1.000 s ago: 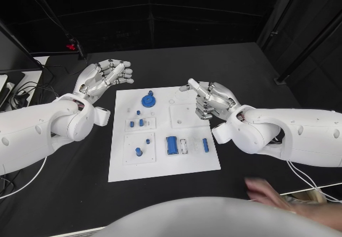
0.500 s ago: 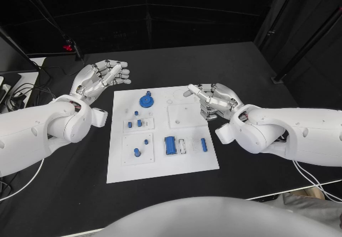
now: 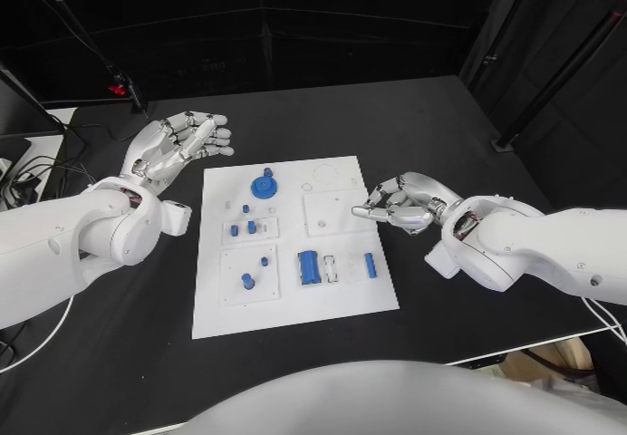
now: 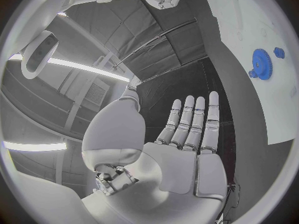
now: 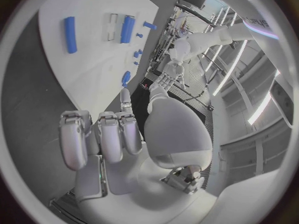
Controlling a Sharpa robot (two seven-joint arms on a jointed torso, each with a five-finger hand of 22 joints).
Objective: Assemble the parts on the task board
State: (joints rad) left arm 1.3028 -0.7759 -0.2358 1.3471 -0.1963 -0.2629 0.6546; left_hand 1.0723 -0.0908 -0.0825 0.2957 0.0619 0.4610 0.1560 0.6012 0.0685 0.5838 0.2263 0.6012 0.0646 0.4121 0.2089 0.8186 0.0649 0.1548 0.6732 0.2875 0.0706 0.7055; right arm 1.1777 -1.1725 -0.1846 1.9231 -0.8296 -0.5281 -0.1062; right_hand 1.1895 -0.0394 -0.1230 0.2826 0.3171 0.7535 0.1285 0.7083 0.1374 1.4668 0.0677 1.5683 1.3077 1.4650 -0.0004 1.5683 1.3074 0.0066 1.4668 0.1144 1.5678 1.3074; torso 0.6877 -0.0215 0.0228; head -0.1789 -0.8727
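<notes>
1. Your left hand [image 3: 179, 145] hovers over the black table [image 3: 118, 335] just off the far-left corner of the white rectangular task board [image 3: 294, 304]. Fingers straight and apart, holding nothing.
2. Left half of the board: round blue toothed gear [image 3: 265, 187] near the far edge, small blue pegs [image 3: 251, 227] standing in a square recess below it, another blue piece [image 3: 251, 281] in the nearer recess.
3. Board centre-right: wide blue rectangular block [image 3: 313, 265], then a slim blue bar [image 3: 370, 265] near the right edge, both lying flat.
4. Handling, my guess: small rigid plastic, light, smooth, likely slippery. Pinch the bar and block across their narrow sides at mid-length; take the gear by its rim or hub.
5. Your right hand [image 3: 402, 206] sits at the board's right edge, fingers curled in. Nothing in them that I can see.
6. Thin bar lies flush, so expect it to skate if you press down.
</notes>
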